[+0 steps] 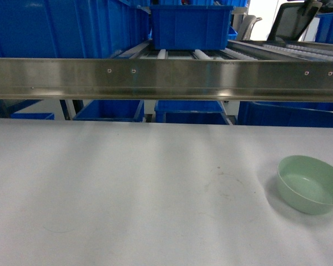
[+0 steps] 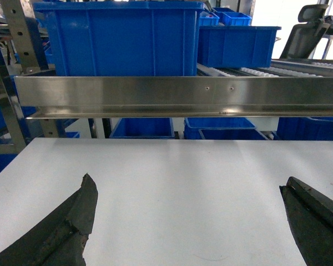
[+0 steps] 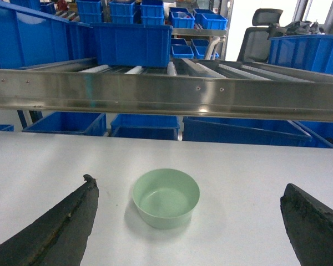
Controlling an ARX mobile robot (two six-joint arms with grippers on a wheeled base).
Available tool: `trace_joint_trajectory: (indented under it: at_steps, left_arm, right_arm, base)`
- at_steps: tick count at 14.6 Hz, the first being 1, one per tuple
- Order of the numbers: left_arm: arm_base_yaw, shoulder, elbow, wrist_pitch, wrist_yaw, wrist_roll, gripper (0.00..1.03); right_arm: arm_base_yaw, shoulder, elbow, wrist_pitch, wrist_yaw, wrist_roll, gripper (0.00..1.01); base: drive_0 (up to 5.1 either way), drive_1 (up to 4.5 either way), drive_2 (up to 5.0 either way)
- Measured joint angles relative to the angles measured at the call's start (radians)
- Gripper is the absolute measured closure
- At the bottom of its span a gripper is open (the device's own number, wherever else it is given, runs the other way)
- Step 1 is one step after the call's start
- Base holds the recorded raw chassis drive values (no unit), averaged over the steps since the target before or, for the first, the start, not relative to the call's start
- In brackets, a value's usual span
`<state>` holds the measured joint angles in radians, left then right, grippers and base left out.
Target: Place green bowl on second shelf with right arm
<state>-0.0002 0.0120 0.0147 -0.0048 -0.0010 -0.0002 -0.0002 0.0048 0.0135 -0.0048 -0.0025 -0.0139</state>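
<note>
The green bowl (image 1: 311, 183) stands upright and empty on the white table (image 1: 127, 194), at the right edge of the head view. In the right wrist view the green bowl (image 3: 166, 197) lies ahead of my right gripper (image 3: 188, 188), a little left of centre between its wide-open jaws, touched by neither. My left gripper (image 2: 188, 185) is open too, with only bare tabletop between its fingers. The second shelf (image 1: 166, 77) is a steel rail with rollers, spanning the scene beyond the table. Neither gripper shows in the head view.
A blue crate (image 1: 191, 25) sits on the shelf rollers in the middle, with larger blue crates (image 1: 61, 27) to its left. More blue crates (image 1: 188, 111) stand under the shelf. An office chair (image 3: 259, 33) is at the far right behind the rack.
</note>
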Motion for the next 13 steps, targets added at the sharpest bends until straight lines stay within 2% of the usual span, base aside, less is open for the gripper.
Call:
trace_joint_trajectory:
  at_steps: [13]
  left_arm:
    - [0.0,0.0,0.0,0.0,0.0,0.0,0.05]
  right_arm:
    - [0.0,0.0,0.0,0.0,0.0,0.0,0.03]
  base:
    - [0.0,0.0,0.0]
